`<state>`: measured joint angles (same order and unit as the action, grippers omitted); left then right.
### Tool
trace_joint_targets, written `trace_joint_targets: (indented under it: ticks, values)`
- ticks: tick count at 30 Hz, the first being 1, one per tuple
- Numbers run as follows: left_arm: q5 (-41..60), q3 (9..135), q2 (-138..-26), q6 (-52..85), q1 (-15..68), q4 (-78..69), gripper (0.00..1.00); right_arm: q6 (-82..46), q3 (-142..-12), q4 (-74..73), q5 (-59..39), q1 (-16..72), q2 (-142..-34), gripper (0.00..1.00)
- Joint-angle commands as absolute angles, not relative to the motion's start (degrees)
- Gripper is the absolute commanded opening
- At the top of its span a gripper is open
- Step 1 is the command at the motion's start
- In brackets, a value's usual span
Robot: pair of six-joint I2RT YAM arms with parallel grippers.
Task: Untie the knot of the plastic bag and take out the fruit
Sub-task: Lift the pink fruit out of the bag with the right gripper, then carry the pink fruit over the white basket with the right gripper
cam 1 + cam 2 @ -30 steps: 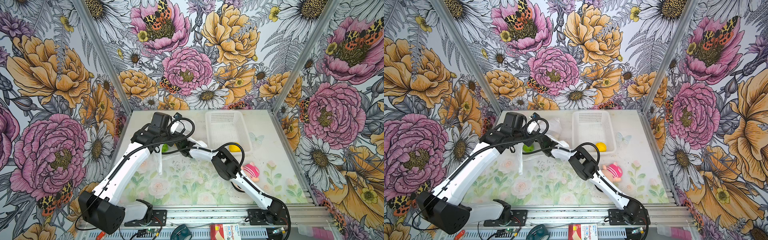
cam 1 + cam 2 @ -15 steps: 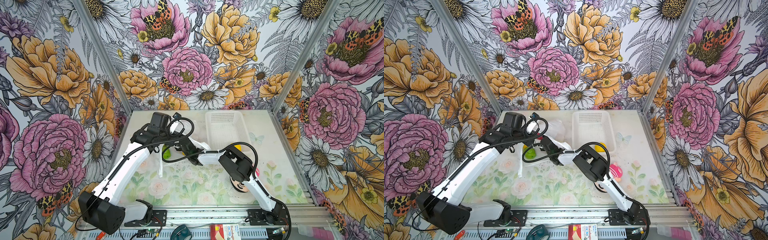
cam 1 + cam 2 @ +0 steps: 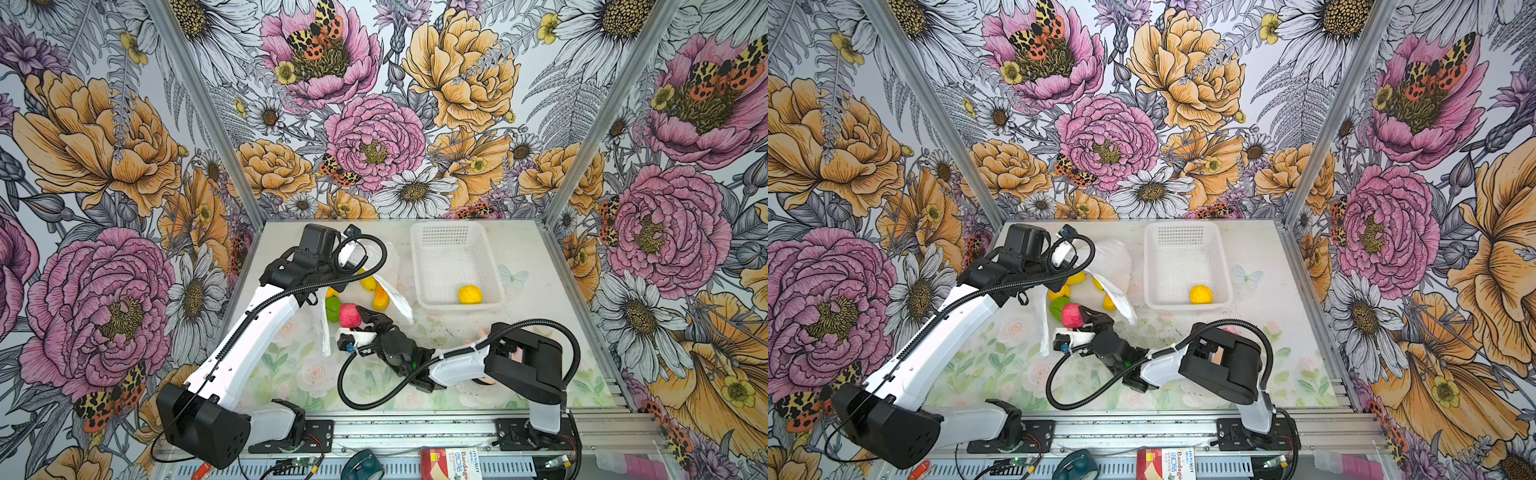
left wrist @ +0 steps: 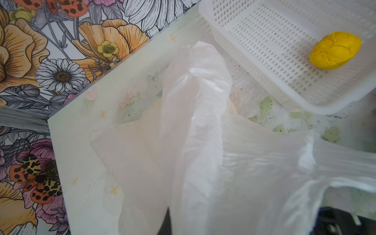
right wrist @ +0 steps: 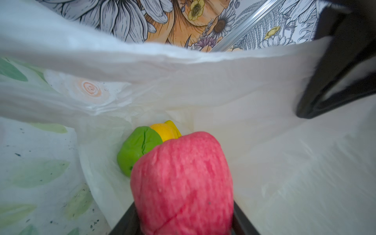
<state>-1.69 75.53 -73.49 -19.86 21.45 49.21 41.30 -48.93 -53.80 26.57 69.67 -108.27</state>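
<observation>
Top views both give you 2 arms. Nearest, on the front rail, 1 red box [image 3: 446, 463] reads "Bandage". Your right arm lies low with its elbow folded, reaching left across the middle. The right gripper [image 3: 365, 319] pinches the pink-red fruit [image 5: 183, 179] at the open mouth of the plastic bag [image 3: 1113, 257], far left on the table [image 3: 523, 249]. Inside sit 1 green fruit [image 5: 138, 146] and at least 3 yellow fruits [image 3: 1075, 277]. Your left arm arches over the bag, and the left gripper [image 5: 321, 81] is pressed together on its rim. Farthest, 1 white basket [image 3: 449, 241] holds 1 yellow fruit [image 3: 470, 294].
</observation>
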Motion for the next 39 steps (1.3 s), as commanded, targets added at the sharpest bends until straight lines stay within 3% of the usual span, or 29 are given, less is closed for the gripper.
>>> trace_joint_targets:
  ticks: [1,6,13,17,22,26,31,39]
  values:
    - [-2.04,75.64,-73.34,-19.59,21.00,47.96,0.00,39.12,-43.07,-64.09,31.01,72.39,-101.62,0.00]
    - [-2.04,75.55,-73.83,-19.60,21.19,47.97,0.00,35.39,-32.67,-66.62,34.18,76.21,-89.45,0.00]
    - [-2.46,75.43,-73.96,-19.76,21.38,47.99,0.00,23.19,-24.46,-49.76,34.38,75.71,-61.84,0.00]
    - [-2.82,75.34,-74.26,-19.84,21.54,47.93,0.00,14.48,-22.90,-38.48,34.88,72.08,-46.14,0.00]
    - [-2.48,75.39,-74.62,-19.73,21.70,47.99,0.00,5.04,-21.72,-30.35,37.25,65.96,-34.61,0.00]
    - [-2.46,75.32,-74.53,-19.76,21.80,47.96,0.00,0.91,-22.44,-27.08,45.09,62.75,-32.73,0.00]
    - [-2.30,75.33,-74.72,-19.76,21.97,47.98,0.00,-5.95,-28.10,-16.85,46.29,56.88,-38.71,0.00]
    - [-2.29,75.33,-74.44,-19.86,22.06,47.90,0.00,-20.79,-38.03,-0.11,30.17,38.96,-54.04,0.00]
